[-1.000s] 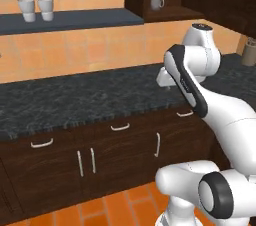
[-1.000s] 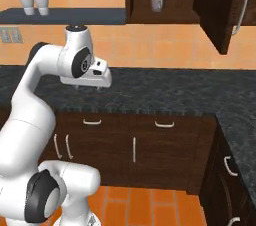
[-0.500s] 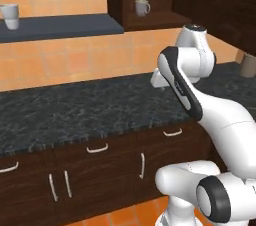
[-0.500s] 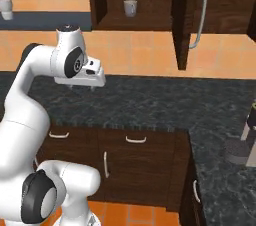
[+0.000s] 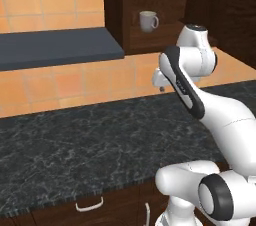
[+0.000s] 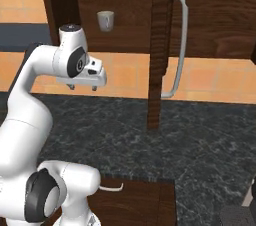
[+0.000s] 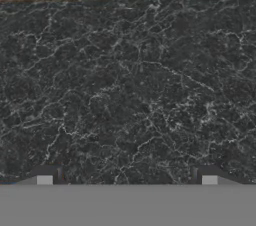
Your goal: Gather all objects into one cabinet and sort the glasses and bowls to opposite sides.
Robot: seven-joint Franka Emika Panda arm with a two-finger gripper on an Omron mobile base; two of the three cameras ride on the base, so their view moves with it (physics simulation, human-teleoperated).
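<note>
Mug (image 5: 148, 21): pale, cylindrical, with one side handle; it stands upright inside the open cabinet (image 6: 125, 15), on its shelf, above the counter (image 5: 100, 140). Judged rigid, light, smooth-glazed and breakable; a slip on the round wall is likely. Recommended hold: across the body below the rim, or on the rim wall, with the handle kept clear of the fingers. The cabinet door (image 6: 160, 50) stands open beside the mug, white handle (image 6: 181, 40) outward. Gripper (image 6: 82, 87) hangs over the bare counter, well below the mug, jaws spread wide and empty.
</note>
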